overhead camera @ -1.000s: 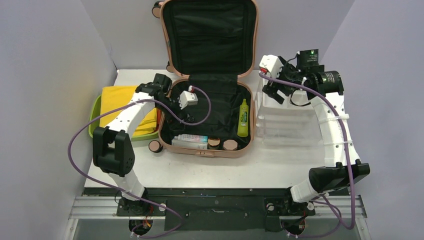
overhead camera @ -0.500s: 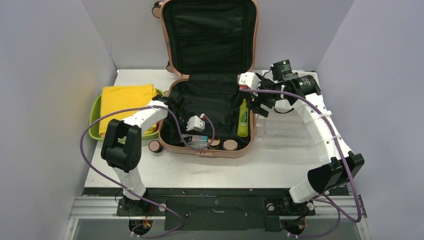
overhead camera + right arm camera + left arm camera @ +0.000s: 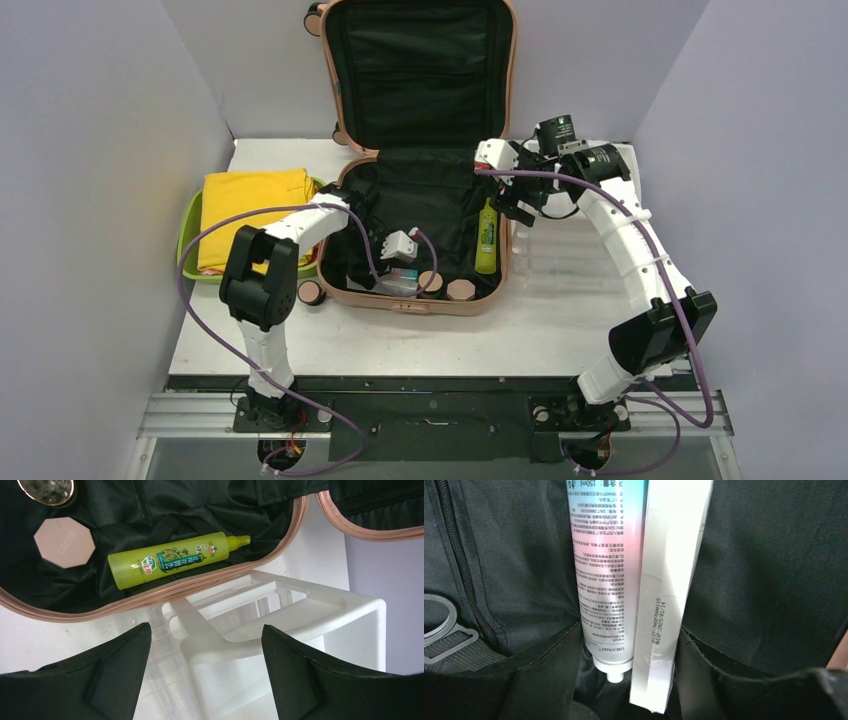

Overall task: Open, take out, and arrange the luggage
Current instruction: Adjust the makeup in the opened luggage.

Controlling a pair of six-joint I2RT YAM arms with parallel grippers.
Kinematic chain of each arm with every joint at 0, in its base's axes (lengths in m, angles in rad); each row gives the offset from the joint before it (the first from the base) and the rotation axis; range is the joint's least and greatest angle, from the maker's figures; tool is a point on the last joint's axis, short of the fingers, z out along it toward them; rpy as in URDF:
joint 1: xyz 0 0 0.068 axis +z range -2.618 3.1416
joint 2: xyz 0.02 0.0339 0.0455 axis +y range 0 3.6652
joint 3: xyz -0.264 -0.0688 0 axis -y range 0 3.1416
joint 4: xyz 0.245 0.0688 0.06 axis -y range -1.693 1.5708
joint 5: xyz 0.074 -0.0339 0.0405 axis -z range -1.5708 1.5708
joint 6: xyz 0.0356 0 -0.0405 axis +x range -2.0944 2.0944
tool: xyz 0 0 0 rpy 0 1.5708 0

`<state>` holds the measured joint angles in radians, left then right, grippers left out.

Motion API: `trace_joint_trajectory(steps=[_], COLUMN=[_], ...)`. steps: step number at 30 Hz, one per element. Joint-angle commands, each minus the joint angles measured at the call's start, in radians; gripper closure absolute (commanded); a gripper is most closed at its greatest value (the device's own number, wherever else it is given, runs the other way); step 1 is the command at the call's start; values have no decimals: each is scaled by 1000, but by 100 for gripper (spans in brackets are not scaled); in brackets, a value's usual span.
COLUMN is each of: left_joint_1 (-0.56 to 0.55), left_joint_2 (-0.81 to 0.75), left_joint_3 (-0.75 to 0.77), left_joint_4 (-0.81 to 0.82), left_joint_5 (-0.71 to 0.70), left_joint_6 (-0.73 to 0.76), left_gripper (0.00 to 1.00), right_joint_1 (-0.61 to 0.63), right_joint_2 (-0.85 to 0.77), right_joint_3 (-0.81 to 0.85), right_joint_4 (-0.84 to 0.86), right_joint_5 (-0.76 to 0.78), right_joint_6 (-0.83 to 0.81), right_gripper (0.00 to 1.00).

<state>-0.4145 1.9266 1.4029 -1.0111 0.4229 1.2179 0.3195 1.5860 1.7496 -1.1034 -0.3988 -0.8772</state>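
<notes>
Straddling one pastel plastic tube (image 3: 604,555) and one long white cardboard box (image 3: 669,580) that lie side by side, the left gripper (image 3: 629,635) is set low, apparently so both can be taken together; whether they are yet pinched cannot be told. The salmon-pink hard-shell luggage (image 3: 420,305) lies open mid-table, lid upright. The right gripper (image 3: 205,627) is held spread and empty over the white plastic drawer organizer (image 3: 310,610), near one lime-green spray bottle (image 3: 170,560). Two jars are counted: an octagonal pink jar (image 3: 64,542) and a round jar (image 3: 46,487).
</notes>
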Motion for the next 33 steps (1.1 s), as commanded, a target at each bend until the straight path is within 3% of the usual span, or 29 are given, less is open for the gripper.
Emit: trace_joint_trajectory(steps=[1, 3, 6, 7, 13, 21, 33], left_joint_1=[-20, -24, -25, -25, -3, 41, 51], left_joint_2=[120, 126, 130, 132, 103, 46, 54], left_joint_3=[12, 19, 32, 35, 122, 284, 345], left_joint_4=[121, 123, 125, 123, 86, 32, 58], left_joint_5=[-7, -13, -22, -27, -38, 26, 51], left_joint_6=[32, 30, 10, 5, -38, -133, -189], left_gripper=[48, 63, 72, 79, 96, 100, 98], right_joint_1=[-17, -30, -37, -38, -42, -42, -43], right_joint_2=[10, 15, 18, 18, 9, 8, 7], right_joint_3=[60, 76, 86, 88, 91, 99, 94], right_joint_4=[39, 41, 42, 42, 43, 50, 59], right_joint_5=[30, 24, 17, 17, 12, 1, 0], right_joint_6=[27, 35, 41, 40, 45, 62, 73], right_gripper=[24, 24, 24, 24, 24, 24, 24])
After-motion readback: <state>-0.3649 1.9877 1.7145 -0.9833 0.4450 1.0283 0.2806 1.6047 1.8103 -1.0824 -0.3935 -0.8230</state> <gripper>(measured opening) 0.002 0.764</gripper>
